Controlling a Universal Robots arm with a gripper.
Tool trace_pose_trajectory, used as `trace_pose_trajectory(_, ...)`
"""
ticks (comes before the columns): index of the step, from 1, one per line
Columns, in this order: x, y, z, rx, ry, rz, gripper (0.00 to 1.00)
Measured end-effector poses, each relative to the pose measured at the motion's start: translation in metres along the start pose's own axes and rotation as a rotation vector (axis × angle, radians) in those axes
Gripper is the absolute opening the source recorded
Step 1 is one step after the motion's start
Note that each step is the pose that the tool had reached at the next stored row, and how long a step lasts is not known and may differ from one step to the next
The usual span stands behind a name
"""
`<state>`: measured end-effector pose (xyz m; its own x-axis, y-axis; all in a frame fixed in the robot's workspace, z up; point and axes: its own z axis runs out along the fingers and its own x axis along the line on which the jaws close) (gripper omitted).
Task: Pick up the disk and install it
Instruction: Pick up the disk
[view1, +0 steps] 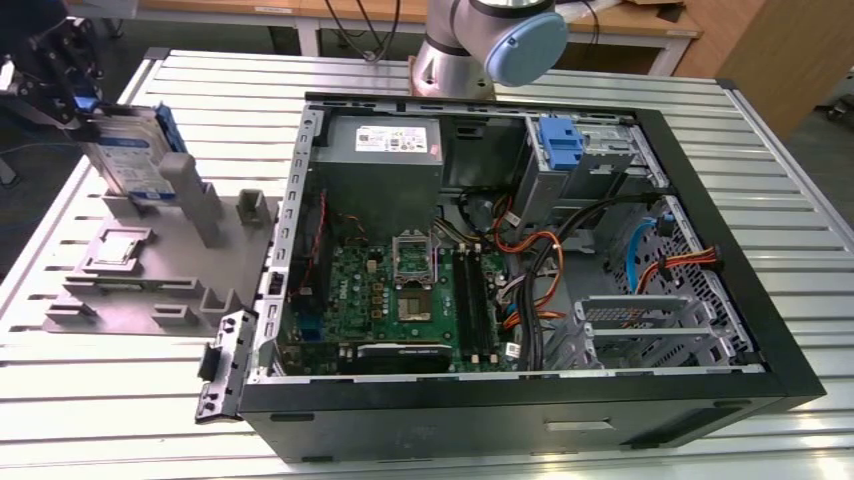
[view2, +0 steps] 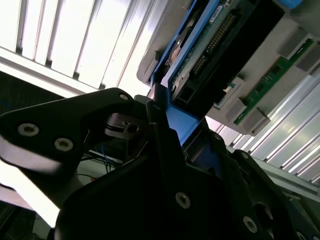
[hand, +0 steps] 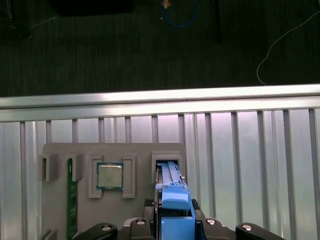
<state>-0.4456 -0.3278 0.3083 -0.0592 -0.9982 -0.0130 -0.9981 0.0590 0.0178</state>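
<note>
Gripping the disk (view1: 127, 150) by its upper end, the hand (view1: 70, 98) hangs over the far corner of the slatted metal surface (view1: 227, 90) on the exterior view's left, well apart from the open computer case (view1: 534, 395). The disk stands nearly upright, tilted slightly, with its white-and-blue label facing the exterior camera and its lower end down at the grey parts holder (view1: 147, 285), just beside one of the holder's tall posts. In the second wrist view the black fingers (view2: 150, 112) press against the blue bracket of the disk (view2: 220, 40), so the hand (view2: 170, 120) is closed narrowly around that bracket. In the first wrist view the disk (hand: 175, 200) runs from between the fingertips down into a rectangular slot of the holder (hand: 140, 150); whether it rests on the slot's floor I cannot tell. Beside that slot, a square processor chip (hand: 110, 176) and a green memory stick (hand: 72, 200) each sit in their own pockets. Inside the case, a bare blue clip (view1: 561, 140) sits in the drive bay near the grey power supply box (view1: 387, 150).
</note>
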Motion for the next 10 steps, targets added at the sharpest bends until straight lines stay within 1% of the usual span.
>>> trace_pose_trajectory(10,-0.0001,0.0002,-0.0107,0.0001,0.0006,0.000,0.36)
